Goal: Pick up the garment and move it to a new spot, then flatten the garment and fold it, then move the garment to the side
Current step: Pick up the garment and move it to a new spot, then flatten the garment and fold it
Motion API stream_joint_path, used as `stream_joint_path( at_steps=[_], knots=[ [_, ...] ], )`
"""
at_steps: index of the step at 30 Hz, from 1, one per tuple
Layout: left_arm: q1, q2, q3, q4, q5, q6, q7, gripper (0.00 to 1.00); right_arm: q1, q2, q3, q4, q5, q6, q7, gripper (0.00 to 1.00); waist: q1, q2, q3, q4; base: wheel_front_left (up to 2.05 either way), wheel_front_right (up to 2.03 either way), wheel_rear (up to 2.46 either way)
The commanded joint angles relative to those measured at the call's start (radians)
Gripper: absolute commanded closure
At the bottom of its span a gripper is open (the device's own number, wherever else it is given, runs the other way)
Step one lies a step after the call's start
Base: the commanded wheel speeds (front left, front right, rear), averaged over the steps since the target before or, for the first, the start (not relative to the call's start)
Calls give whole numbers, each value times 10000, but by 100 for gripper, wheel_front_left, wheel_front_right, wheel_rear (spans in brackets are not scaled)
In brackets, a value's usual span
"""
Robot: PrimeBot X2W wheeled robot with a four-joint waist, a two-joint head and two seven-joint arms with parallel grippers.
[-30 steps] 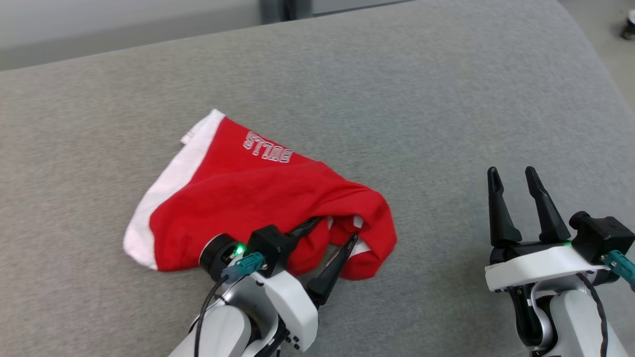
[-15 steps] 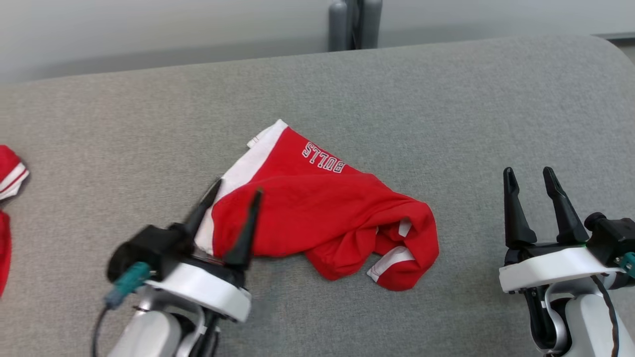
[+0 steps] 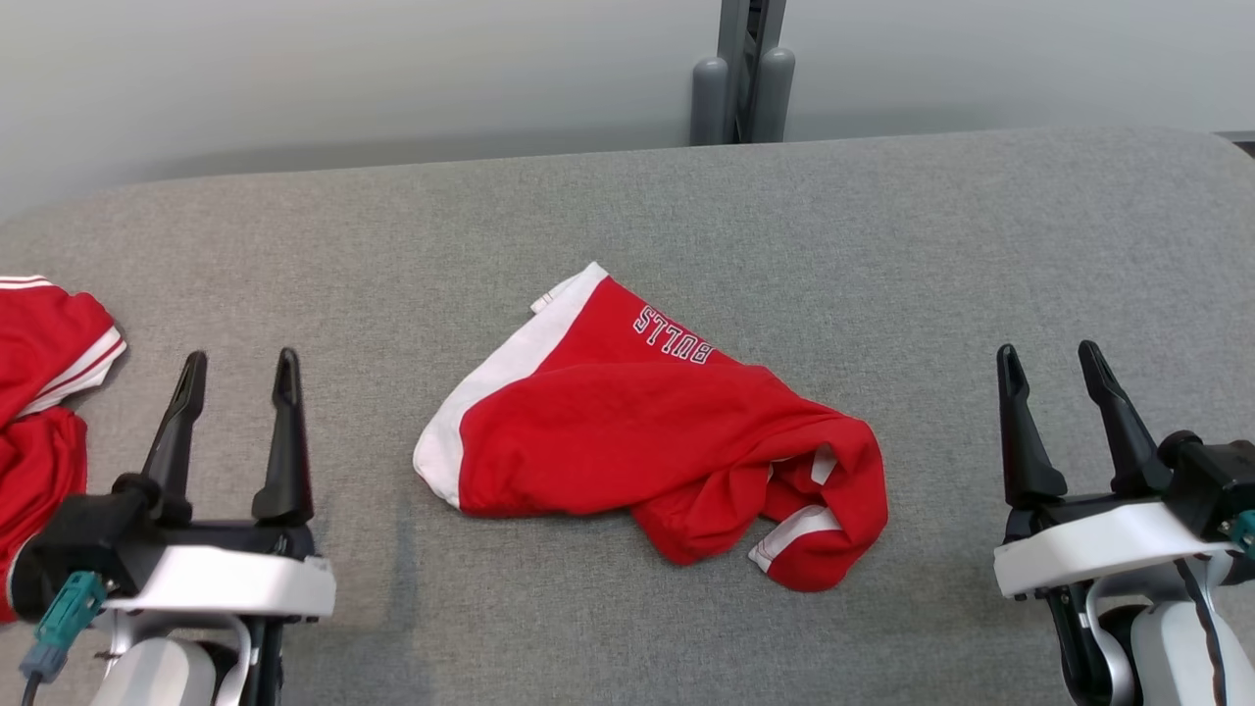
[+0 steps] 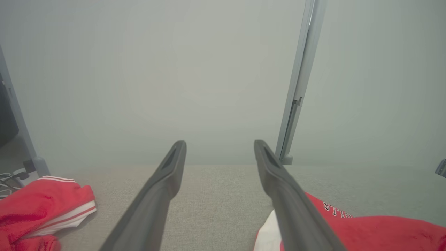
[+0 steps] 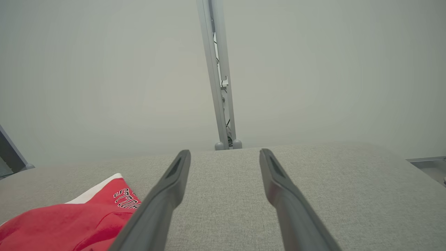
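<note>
The garment (image 3: 627, 431) is a red piece with a white band and white "BULLS" lettering, lying crumpled in the middle of the grey padded surface (image 3: 882, 245). It also appears at the lower right of the left wrist view as the garment (image 4: 366, 230) and at the lower left of the right wrist view as the garment (image 5: 69, 223). My left gripper (image 3: 237, 365) stands open at the lower left, well clear of it. Over at the lower right, my right gripper (image 3: 1051, 357) is open too, with nothing between its fingers.
A second red garment with white stripes (image 3: 44, 382) lies at the left edge of the surface, close to my left arm; it shows as the striped garment (image 4: 45, 209) in the left wrist view. A grey post (image 3: 742, 74) stands behind the far edge against a pale wall.
My left gripper has let go of the garment's near edge and drawn back to the lower left, open. The head camera has shifted, bringing the striped garment into view. The right arm has moved only a little.
</note>
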Motion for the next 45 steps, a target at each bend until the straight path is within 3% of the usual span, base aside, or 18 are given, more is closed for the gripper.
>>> stream_joint_path(
  at_steps=[1,22,45],
  knots=[
    [172,149,92,0,107,60,-51,0,136,-60,-49,-113,-127,15,82,0,0,0,-66,35,0,0,0],
    [1608,504,-474,-692,513,401,495,0,1844,-60,-209,-1261,-210,15,952,0,0,0,-1279,197,0,0,0],
    [1946,595,-658,-848,406,640,858,0,2411,-59,-186,-1888,-55,15,1262,0,0,0,-1522,69,0,0,0]
  ],
)
